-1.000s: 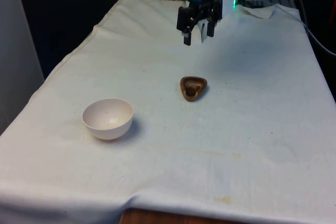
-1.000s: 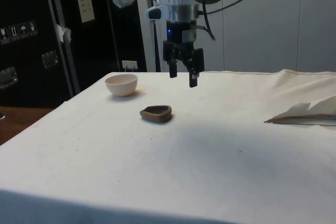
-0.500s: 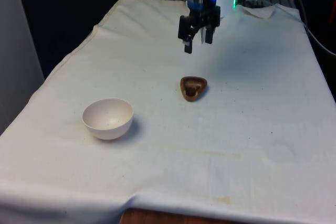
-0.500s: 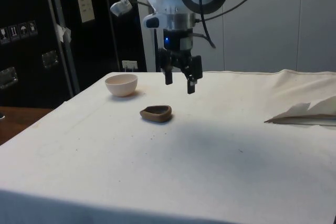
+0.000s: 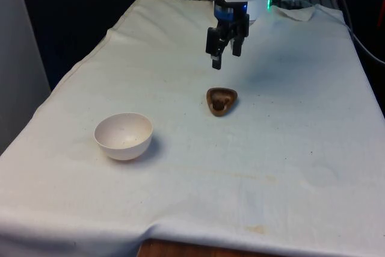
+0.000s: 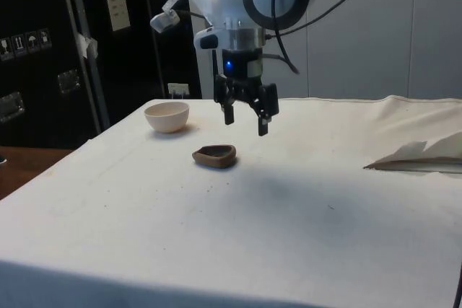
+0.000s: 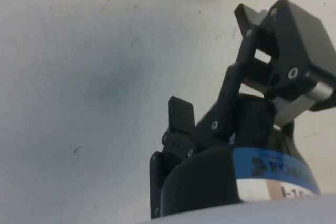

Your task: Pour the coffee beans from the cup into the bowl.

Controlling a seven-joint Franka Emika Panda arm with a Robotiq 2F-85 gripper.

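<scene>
Black gripper point(image 5: 225, 56) hanging open-fingered above cloth near rounded-triangular brown cup point(image 5: 221, 100); smooth pale bowl point(image 5: 123, 136) well apart from cup.

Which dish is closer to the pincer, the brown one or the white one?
The brown cup, holding dark coffee beans, lies closer to the pincer. The white bowl sits farther away, toward the front view's left.

End effector point(image 6: 246, 115) (fingers apart) hovers above the cloth near the brown cup point(image 6: 215, 155).

A brown cup point(image 5: 221, 100) (dark beans inside), a cream-white bowl point(image 5: 123, 136), a black gripper point(image 5: 224, 49), white cloth point(image 5: 289, 148).
</scene>
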